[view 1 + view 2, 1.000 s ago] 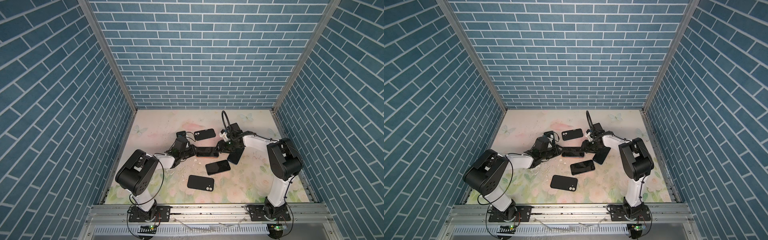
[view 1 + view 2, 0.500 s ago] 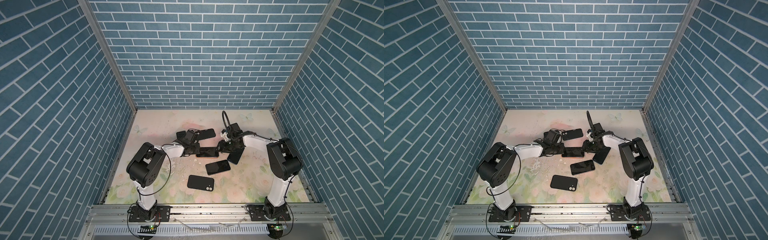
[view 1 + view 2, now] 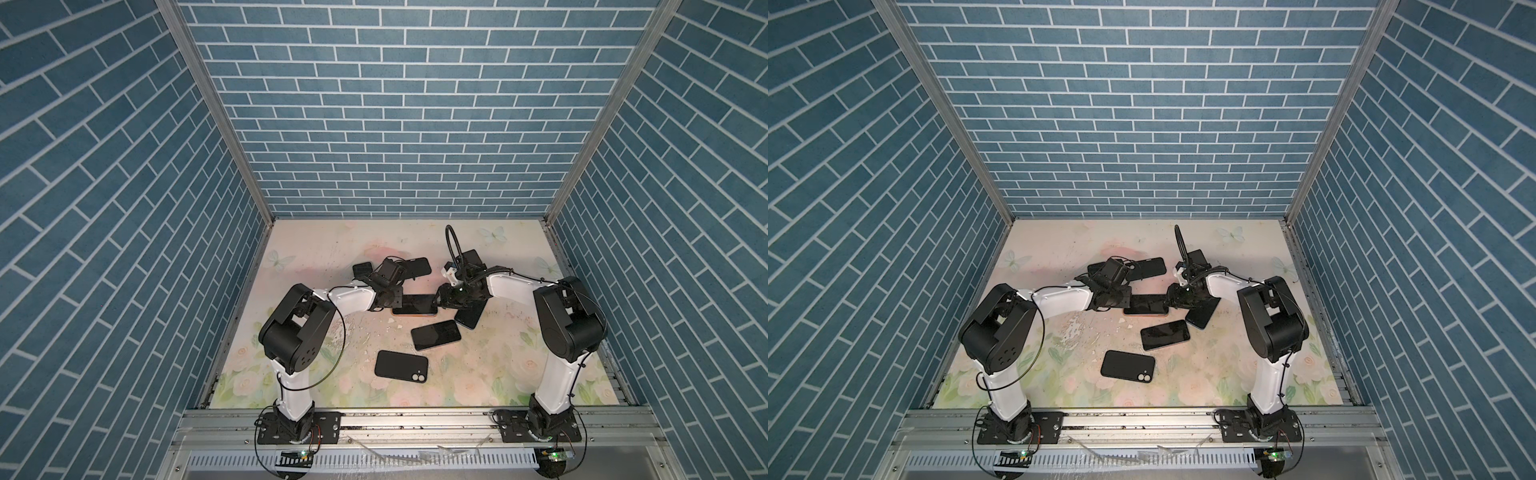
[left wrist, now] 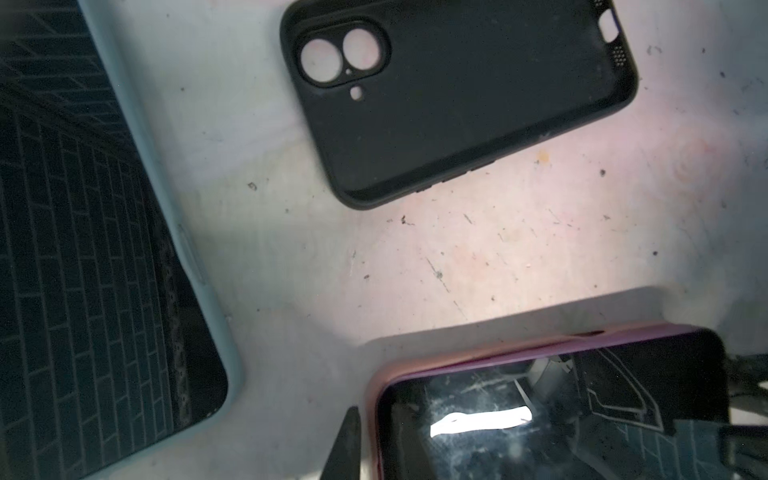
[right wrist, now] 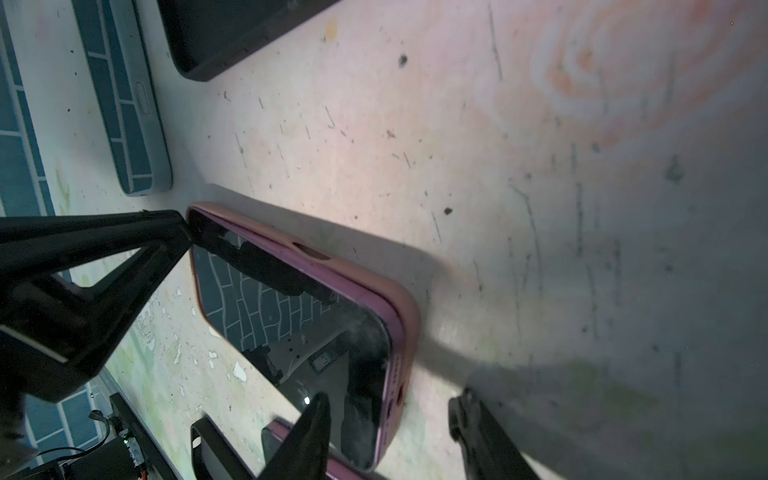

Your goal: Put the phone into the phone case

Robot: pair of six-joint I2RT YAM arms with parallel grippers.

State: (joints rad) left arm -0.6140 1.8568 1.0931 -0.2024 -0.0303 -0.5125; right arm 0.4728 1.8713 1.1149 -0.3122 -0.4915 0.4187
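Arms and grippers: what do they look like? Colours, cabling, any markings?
The left arm and right arm both have white links with chunky black joint housings and sit on black base plates. Black cables loop off each. The left gripper and right gripper are black, with tapered, wedge-shaped fingers. No markings are readable.

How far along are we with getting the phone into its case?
Done: the phone lies screen-up inside the pink case. In hand: the left gripper touches one corner; the right gripper straddles the opposite end, jaws apart. Remaining: pressing the edges home; full seating isn't clear.
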